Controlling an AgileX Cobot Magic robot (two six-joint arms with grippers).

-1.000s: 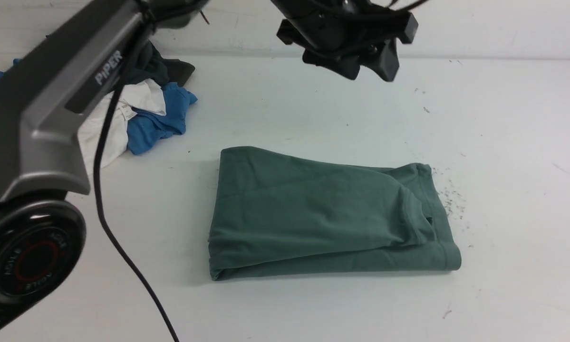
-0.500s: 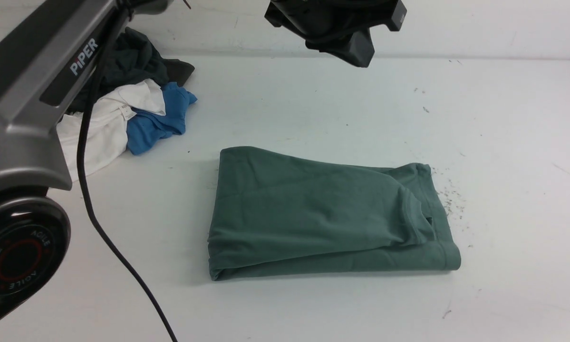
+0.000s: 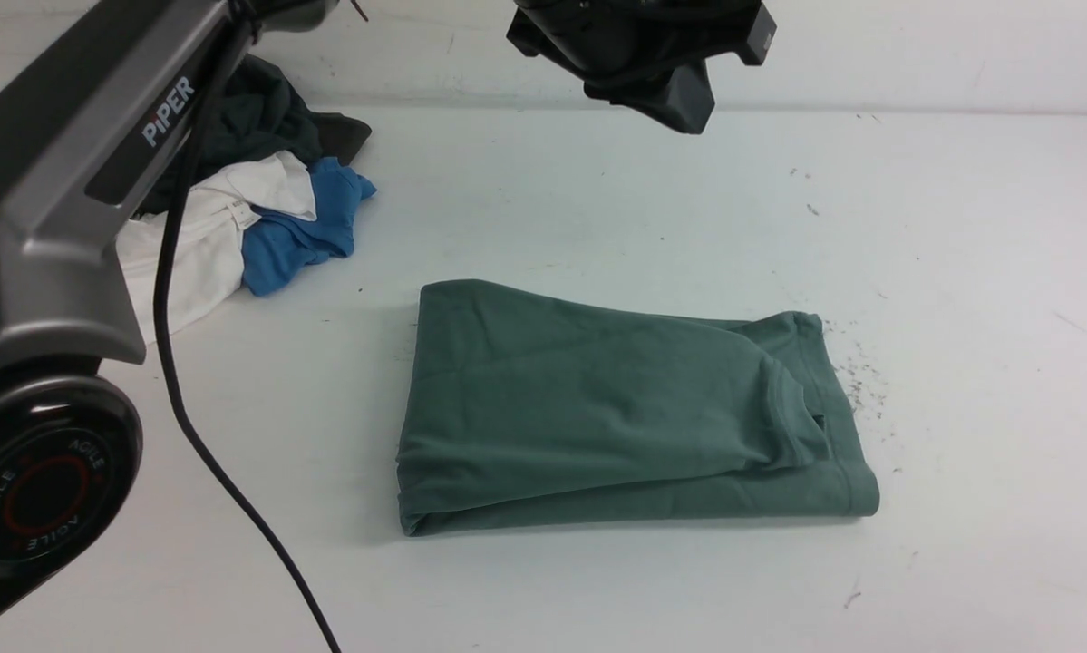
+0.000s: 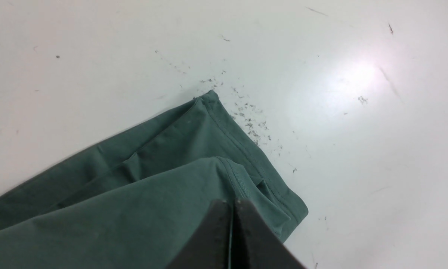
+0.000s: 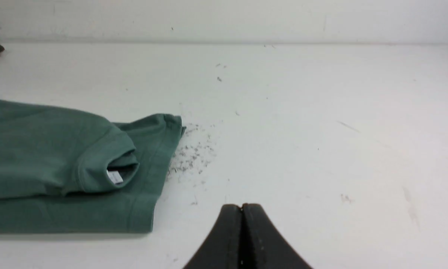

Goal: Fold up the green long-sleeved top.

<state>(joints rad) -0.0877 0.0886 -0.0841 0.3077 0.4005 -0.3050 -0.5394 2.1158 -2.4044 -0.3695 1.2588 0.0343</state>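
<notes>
Folded top (image 3: 625,408) lies at frame centre on the table (image 3: 960,272); left gripper (image 4: 233,203) and right gripper (image 5: 241,207) closed, empty.

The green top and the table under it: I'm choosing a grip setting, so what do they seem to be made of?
The green long-sleeved top looks like soft matte knit, probably cotton jersey: it drapes in gentle folds, with stitched hems and a ribbed neckband. The table looks hard, smooth and white, perhaps laminate: a lamp glares off it in the left wrist view.

Bright, even overhead light; glare patch on the bench (image 4: 358,74); soft shadows; blurred near arm (image 3: 53,272).
</notes>
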